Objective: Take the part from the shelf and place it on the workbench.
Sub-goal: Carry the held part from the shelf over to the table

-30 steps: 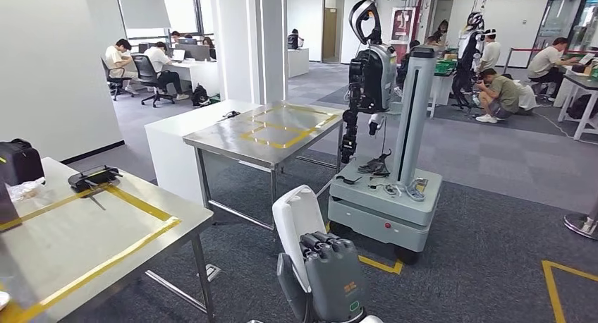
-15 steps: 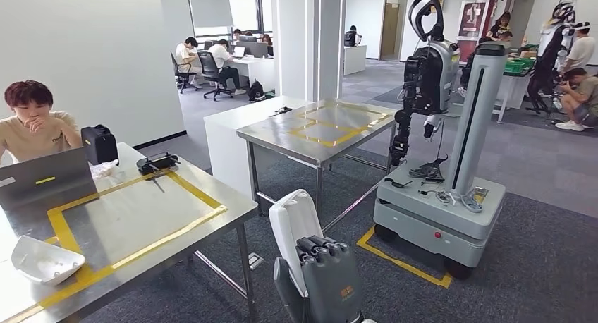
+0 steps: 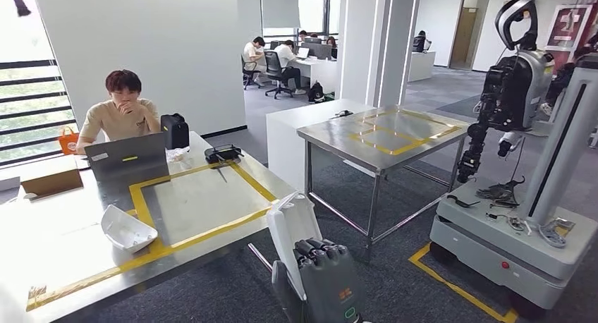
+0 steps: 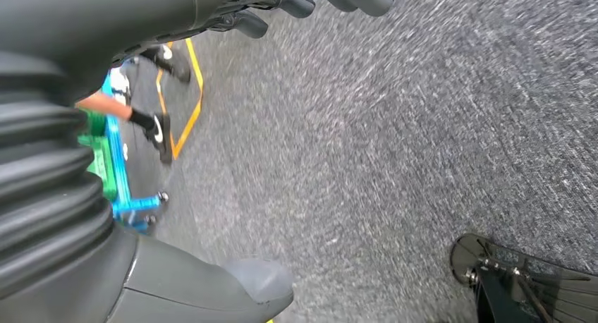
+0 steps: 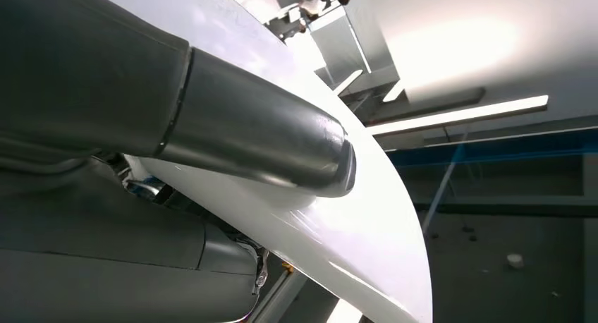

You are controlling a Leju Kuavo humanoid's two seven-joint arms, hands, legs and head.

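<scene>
My right hand (image 3: 326,279) is raised low in the middle of the head view and grips a white curved part (image 3: 291,226) that stands upright above its dark fingers. Close up, the thick grey thumb of that right hand (image 5: 176,104) presses on the white part (image 5: 345,228). The steel workbench (image 3: 204,196), marked with a yellow tape rectangle, lies just left of the held part. My left hand (image 4: 49,168) hangs over grey carpet with fingers apart and nothing in it.
On the workbench lie a white bowl-shaped part (image 3: 127,229), a laptop (image 3: 134,156), a black bag (image 3: 175,131) and a black device (image 3: 223,153); a person (image 3: 123,111) sits behind it. A second steel table (image 3: 384,134) and another robot on a wheeled base (image 3: 518,231) stand to the right.
The camera has turned left, so the whole scene has slid to the right and the workbench now sits closer to centre. My right hand still holds the white part.
</scene>
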